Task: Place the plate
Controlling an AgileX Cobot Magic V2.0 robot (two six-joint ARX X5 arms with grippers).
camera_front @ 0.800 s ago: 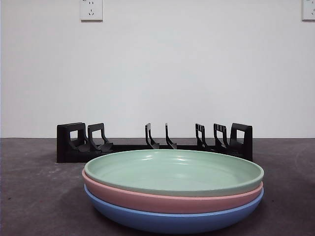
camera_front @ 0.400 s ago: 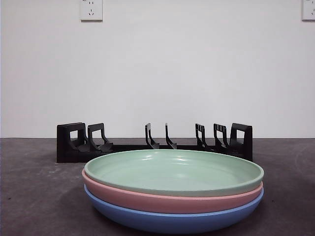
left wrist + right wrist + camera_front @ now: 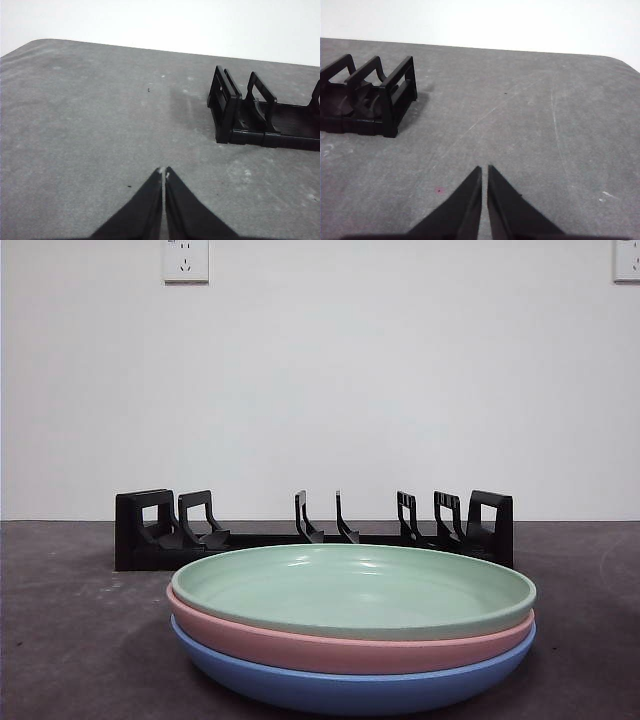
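Three plates stacked at the near middle of the table (image 3: 60, 640), seen in the front view: green plate (image 3: 352, 590) on top, nested in a pink plate (image 3: 300, 648), nested in a blue plate (image 3: 350, 690) at the bottom; behind the stack, near but apart from it, a black rack (image 3: 315, 532) lying with its long axis across the table, upright dividers along its length, all slots bare. Neither arm visible in the front view. Left end effector (image 3: 163, 173) with jaws closed to a hairline slit, gripping nothing, hanging over bare table with one end of the rack off to one side; right end effector (image 3: 484, 170) likewise nearly closed and empty-handed, the rack's other end in sight. No plate visible in either wrist view, so impossible to judge which arm is nearer; stack apparently between the two arms and on the near side of the rack. Task not yet begun, by the look of it: probably green plate first, gripped by its rim, tipped upright and slid between dividers, face square to the rack's long axis.
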